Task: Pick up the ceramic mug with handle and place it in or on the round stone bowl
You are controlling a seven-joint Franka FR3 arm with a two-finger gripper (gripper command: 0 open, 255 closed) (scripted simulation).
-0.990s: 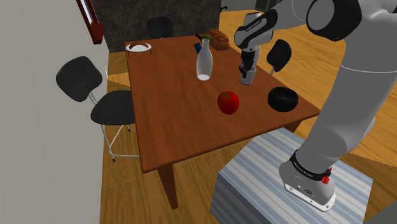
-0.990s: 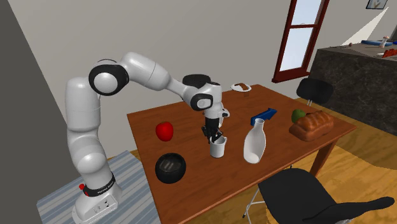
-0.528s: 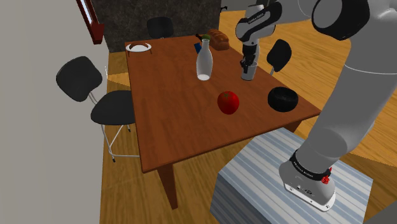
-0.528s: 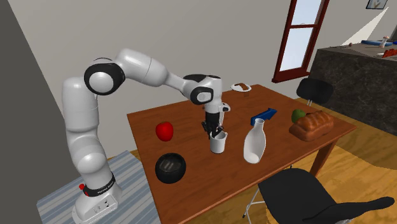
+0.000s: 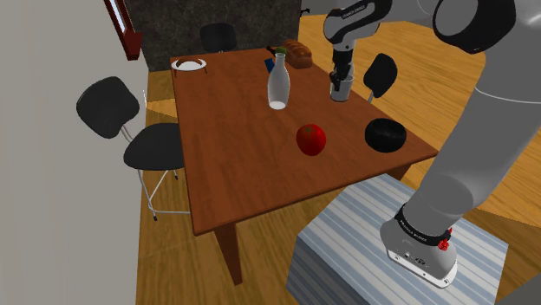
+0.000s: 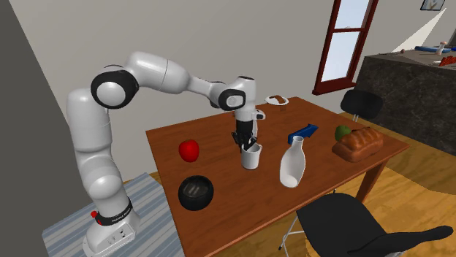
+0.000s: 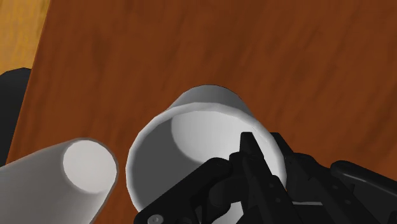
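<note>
While claw (image 6: 247, 145) grips its rim, mug (image 6: 251, 158) hangs beneath

My pincer (image 7: 251, 159) is smooth black with a dull sheen. The mug (image 7: 191, 137) it clasps looks matt white and smooth. Beneath the mug, the table (image 7: 286, 57) is reddish-brown wood, faintly grained, lightly polished.
</note>
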